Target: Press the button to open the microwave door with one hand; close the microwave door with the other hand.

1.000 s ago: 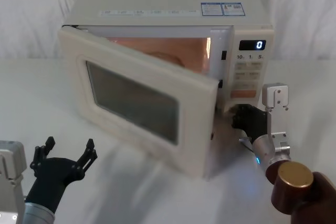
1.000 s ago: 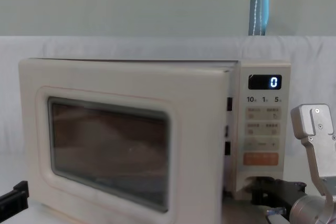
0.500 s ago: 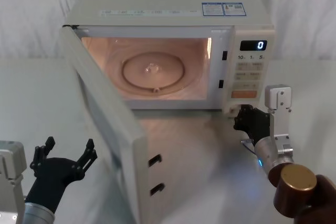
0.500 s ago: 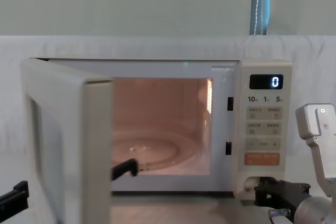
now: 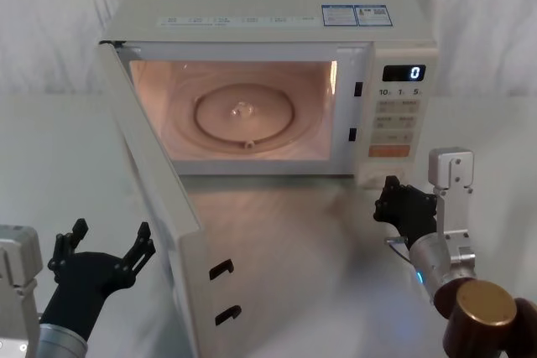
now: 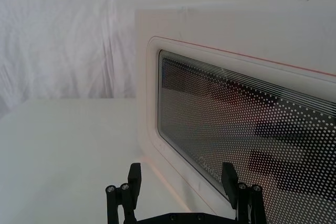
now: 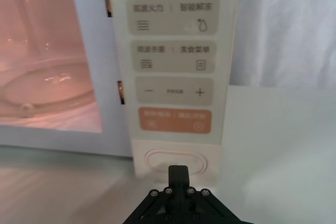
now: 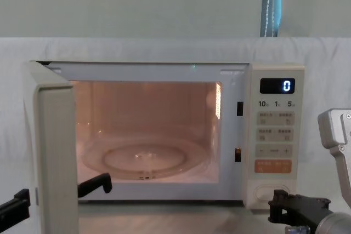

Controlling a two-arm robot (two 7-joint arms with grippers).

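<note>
1. The left end effector (image 5: 102, 251) hovers low over the table (image 5: 50, 173) on the robot's left, its fingers spread apart, just beside the outer face of the microwave door (image 5: 155, 199).
2. The door stands swung wide open, edge-on to the robot.
3. The right end effector (image 5: 401, 204) sits near the keypad panel, fingers together, just in front of the button (image 7: 176, 161) without touching it.
4. Beyond, the lit oven cavity shows a glass turntable (image 5: 245, 113).
</note>
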